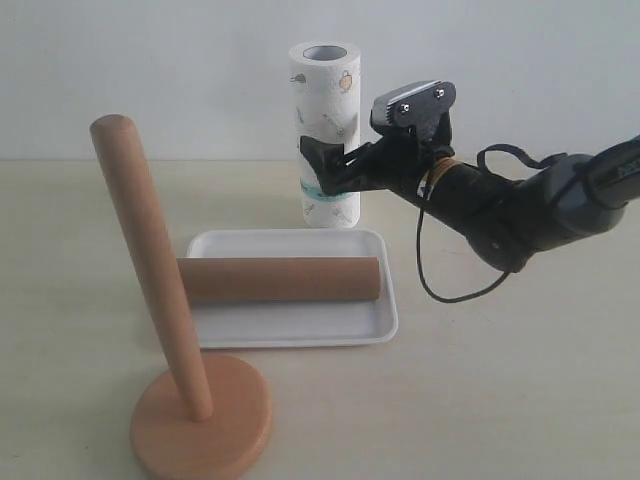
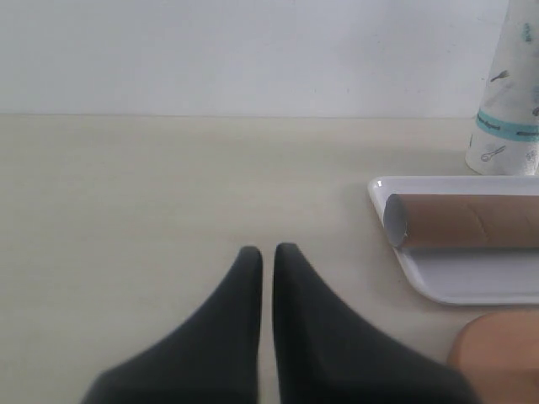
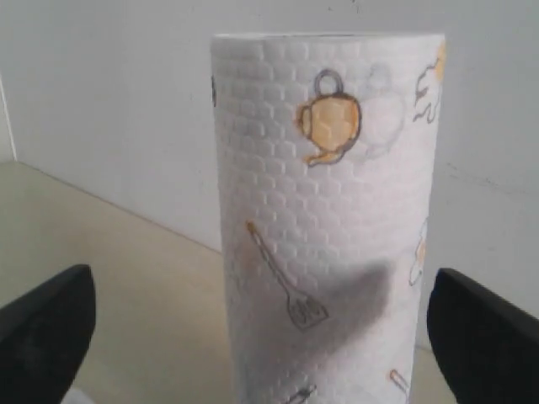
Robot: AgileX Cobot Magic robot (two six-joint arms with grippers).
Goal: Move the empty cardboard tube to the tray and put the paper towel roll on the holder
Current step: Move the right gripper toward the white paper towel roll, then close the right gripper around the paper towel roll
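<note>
Right wrist view: right gripper [image 3: 265, 326] spread wide astride the paper towel roll [image 3: 328, 168]; it should close squarely at mid-height before lifting. Left gripper [image 2: 268, 250] clenched, empty.

Right hand [image 1: 325, 168] spread wide, arm extended, left hand [image 2: 268, 252] closed tight

A pale beige table [image 1: 520, 400] is seen, and three things are set directly on it: the white tray [image 1: 290, 322] mid-table, the paper towel roll [image 1: 322, 100] upright behind it toward the wall, and the wooden holder [image 1: 215, 425] near the tray's front rim.
</note>
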